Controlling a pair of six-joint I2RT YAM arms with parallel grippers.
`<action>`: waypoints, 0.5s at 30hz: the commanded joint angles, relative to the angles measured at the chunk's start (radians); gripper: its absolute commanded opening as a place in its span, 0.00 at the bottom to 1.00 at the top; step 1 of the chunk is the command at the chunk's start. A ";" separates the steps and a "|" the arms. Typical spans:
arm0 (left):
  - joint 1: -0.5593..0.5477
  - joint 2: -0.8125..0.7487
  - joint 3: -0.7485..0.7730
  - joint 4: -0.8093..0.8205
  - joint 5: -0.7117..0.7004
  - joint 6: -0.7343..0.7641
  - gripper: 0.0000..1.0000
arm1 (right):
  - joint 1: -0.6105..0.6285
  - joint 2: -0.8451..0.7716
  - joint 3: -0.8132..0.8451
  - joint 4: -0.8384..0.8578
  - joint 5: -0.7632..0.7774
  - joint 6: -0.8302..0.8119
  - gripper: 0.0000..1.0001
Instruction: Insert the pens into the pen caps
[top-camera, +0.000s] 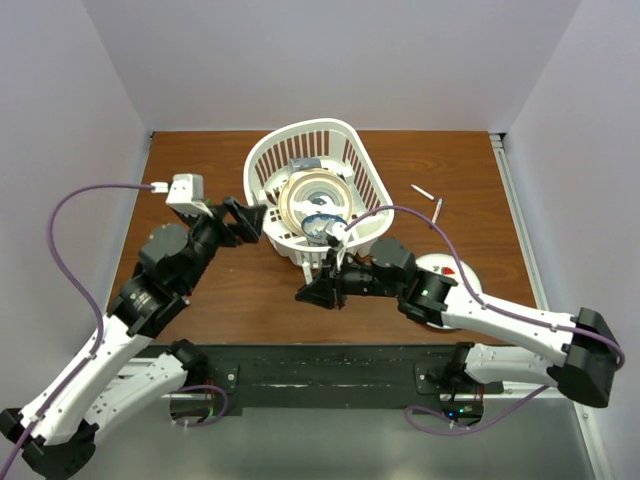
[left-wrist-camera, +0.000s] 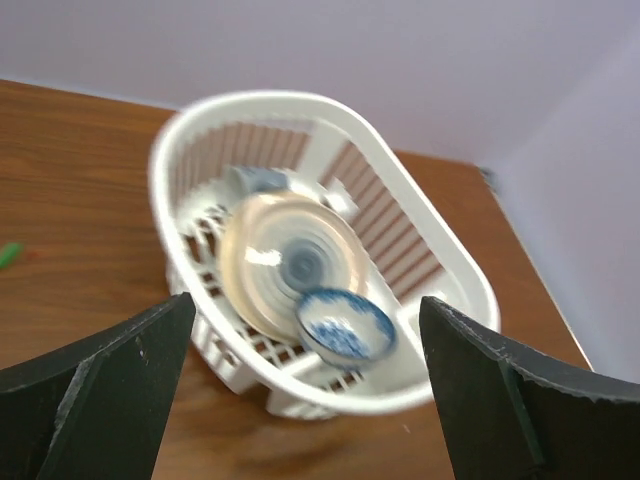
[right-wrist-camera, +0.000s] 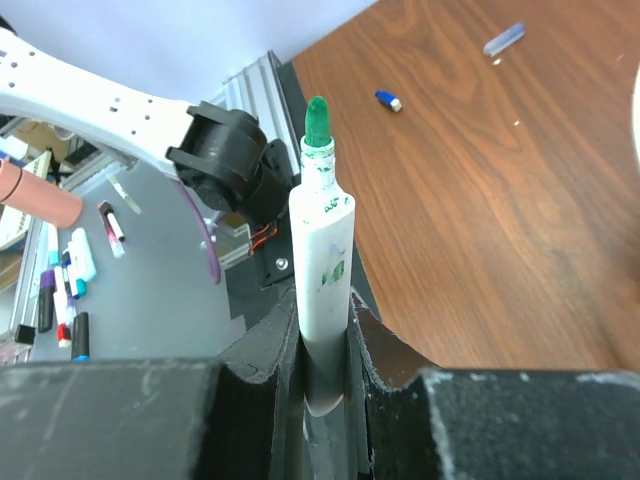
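My right gripper is shut on a white-barrelled pen whose bare green tip points away from the wrist. Beyond that tip, a blue pen cap and a greyish pen cap lie apart on the wood. In the top view the right gripper hangs over the table in front of the basket. Two more pens lie on the table at the right. My left gripper is wide open and empty beside the basket's left wall. A green pen cap shows at the left edge of the left wrist view.
A white slatted basket at the back centre holds a plate and a blue-patterned bowl. A round white disc lies partly under the right arm. The left wrist view is blurred.
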 joint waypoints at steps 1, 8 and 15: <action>0.010 0.093 0.107 0.020 -0.447 0.043 1.00 | -0.002 -0.140 0.003 -0.030 0.063 -0.043 0.00; 0.286 0.278 0.175 -0.029 -0.312 -0.091 1.00 | -0.002 -0.312 -0.012 -0.122 0.093 -0.084 0.00; 0.597 0.539 0.124 0.061 -0.115 -0.207 0.93 | -0.002 -0.421 -0.058 -0.164 0.138 -0.110 0.00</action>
